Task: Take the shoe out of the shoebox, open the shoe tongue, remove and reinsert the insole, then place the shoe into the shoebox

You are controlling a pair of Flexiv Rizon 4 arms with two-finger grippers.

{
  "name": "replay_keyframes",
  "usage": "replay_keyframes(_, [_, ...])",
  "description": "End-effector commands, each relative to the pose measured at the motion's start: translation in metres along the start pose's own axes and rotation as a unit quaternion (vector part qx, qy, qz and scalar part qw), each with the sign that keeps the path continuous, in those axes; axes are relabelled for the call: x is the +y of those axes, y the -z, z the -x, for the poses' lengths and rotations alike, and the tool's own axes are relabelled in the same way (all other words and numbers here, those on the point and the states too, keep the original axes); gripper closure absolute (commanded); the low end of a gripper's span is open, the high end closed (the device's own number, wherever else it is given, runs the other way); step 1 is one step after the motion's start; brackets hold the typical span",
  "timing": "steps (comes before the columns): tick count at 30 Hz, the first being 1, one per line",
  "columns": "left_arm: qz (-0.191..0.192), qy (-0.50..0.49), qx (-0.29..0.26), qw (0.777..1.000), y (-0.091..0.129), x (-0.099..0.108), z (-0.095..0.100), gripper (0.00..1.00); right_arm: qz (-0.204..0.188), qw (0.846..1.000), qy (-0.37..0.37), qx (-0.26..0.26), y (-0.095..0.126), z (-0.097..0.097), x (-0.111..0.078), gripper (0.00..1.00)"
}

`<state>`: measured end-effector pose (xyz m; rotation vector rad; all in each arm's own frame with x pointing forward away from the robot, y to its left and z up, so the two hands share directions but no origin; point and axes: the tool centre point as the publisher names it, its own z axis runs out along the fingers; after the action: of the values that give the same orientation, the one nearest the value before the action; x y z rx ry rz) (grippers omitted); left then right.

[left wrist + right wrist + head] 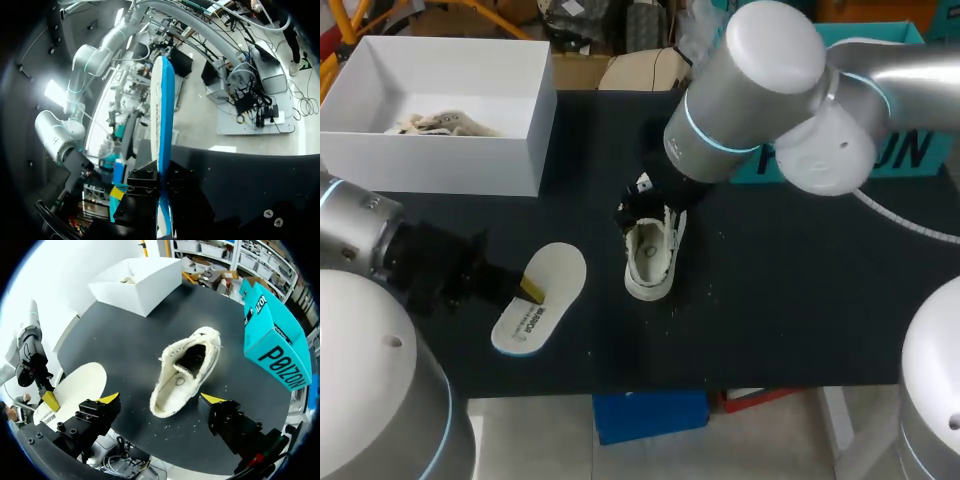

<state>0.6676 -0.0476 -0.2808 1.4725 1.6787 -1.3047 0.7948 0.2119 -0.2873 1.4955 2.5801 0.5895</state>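
Left end effector (527, 291) is clamped on the insole (556, 274); right end effector (161, 398), spread over the shoe (186, 367), should be closed on it while the insole is fed toe-first.

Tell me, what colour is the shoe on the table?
The shoe is creamy white with a darker inside. It shows best in the right wrist view.

I see a short line of dark print on the white insole (538, 298), lower left in the head view, too small to read. Large dark letters run across the teal box (928, 160) at upper right, partly hidden.
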Motion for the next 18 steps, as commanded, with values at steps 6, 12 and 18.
replay_keyframes(6, [0.002, -0.001, 0.001, 1.0, -0.0007, -0.0011, -0.0004, 1.0, -0.025, 0.987, 0.083, -0.137, -0.0135, -0.0067, 0.0054, 0.0])
replay_keyframes(12, [0.002, -0.001, 0.001, 1.0, -0.0007, -0.0011, -0.0004, 1.0, -0.025, 0.987, 0.083, -0.137, -0.0135, -0.0067, 0.0054, 0.0])
replay_keyframes(18, [0.002, -0.001, 0.001, 1.0, -0.0007, -0.0011, -0.0004, 1.0, -0.001, 0.978, 0.121, -0.167, -0.015, -0.0027, 0.0068, 0.0])
